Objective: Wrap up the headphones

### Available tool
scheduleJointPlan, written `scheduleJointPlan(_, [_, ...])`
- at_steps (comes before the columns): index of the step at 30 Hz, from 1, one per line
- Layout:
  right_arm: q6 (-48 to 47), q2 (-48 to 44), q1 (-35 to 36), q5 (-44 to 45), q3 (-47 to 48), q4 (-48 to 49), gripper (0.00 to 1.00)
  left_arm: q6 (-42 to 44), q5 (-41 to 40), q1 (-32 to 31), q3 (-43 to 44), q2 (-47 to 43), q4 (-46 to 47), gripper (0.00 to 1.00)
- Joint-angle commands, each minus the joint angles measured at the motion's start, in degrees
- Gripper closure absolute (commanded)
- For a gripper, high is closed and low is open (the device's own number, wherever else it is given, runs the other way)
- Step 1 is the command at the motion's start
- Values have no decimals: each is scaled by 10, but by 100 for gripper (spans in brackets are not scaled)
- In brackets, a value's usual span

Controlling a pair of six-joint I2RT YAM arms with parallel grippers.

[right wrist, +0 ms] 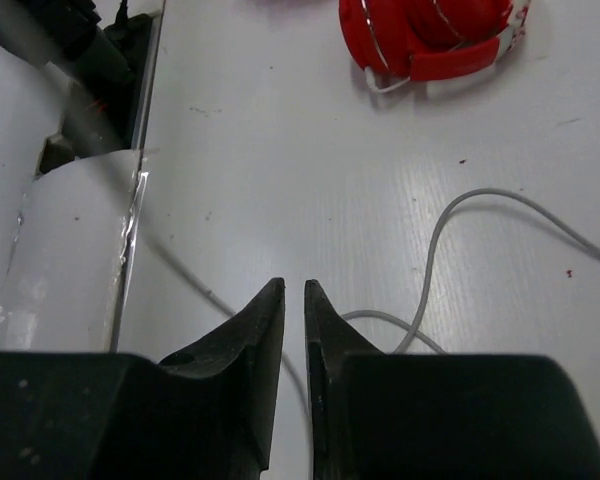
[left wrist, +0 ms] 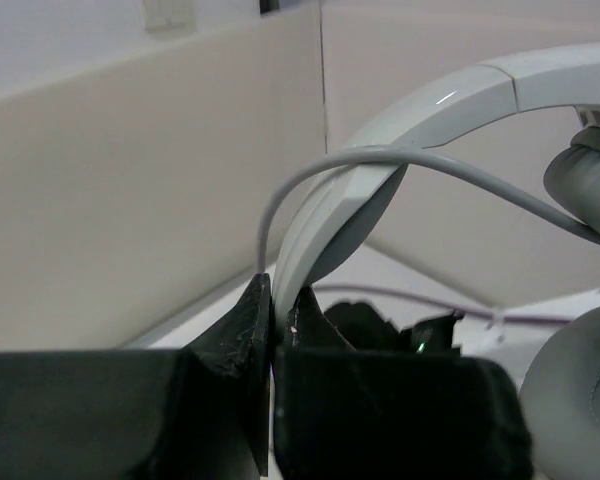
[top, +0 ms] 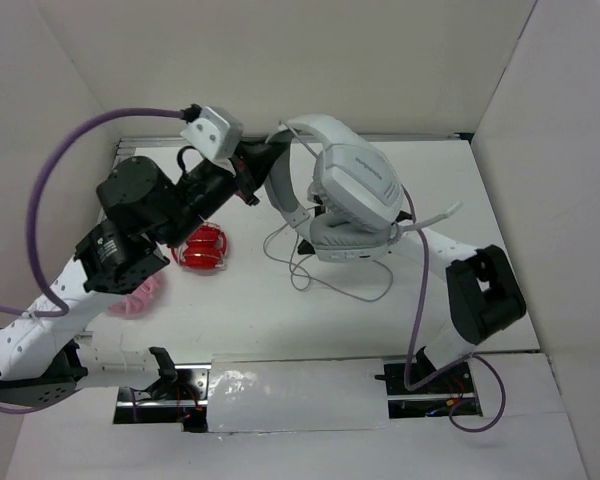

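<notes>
Holding the headphones (top: 358, 180) aloft over the table's (top: 500, 210) middle, by the headband (left wrist: 380, 130), with the left gripper (left wrist: 273, 330) pinched tight at the very tips. Could slip or swing from so slight a bite; could snag the cable (right wrist: 432, 255) trailing in loops below. Hard to place the right gripper (right wrist: 293, 300) from above, tucked beneath; nearly closed, nothing seen between.
</notes>
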Motion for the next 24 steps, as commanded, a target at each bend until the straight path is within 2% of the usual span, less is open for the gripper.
scheduleJointPlan(1, [7,45,17,-55,44,-1,79,0,-10,-1,73,-1,81,100])
scheduleJointPlan(3, [20,57,35,-49,56,5,76,-6,2,-1,99,6,66,100])
scheduleJointPlan(10, [139,56,101,127,51,150,61,-11,18,-1,140,18,38,100])
scheduleJointPlan(11, [185,39,106,244,21,222,61,-11,13,-1,145,18,37,100])
scheduleJointPlan(12, [212,29,106,245,21,223,61,-11,12,-1,145,18,37,100])
scheduleJointPlan(13, [240,15,106,292,8,249,63,-11,11,-1,145,18,33,100])
scheduleJointPlan(14, [270,-5,106,415,-26,296,64,-11,7,-1,146,15,31,100])
scheduleJointPlan(17, [346,-103,84,576,-92,342,58,-12,-2,-1,139,4,30,100])
scheduleJointPlan(18, [371,-149,70,611,-96,332,51,-11,-4,-1,138,1,29,100])
scheduleJointPlan(19, [397,-167,55,626,-74,307,16,-12,-4,-1,135,-5,29,100])
scheduleJointPlan(20, [447,-179,23,638,-47,209,6,-11,-4,-2,127,-10,31,100])
scheduleJointPlan(21, [449,-180,8,630,-10,162,6,-11,-4,-2,124,-13,35,100])
scheduleJointPlan(22, [436,-173,-5,617,79,62,4,-6,-11,-2,120,-16,37,100])
scheduleJointPlan(23, [416,-149,-29,616,125,12,6,-4,-17,-2,119,-16,41,100])
scheduleJointPlan(24, [411,-138,-36,617,169,-28,14,3,-27,-2,117,-16,46,100])
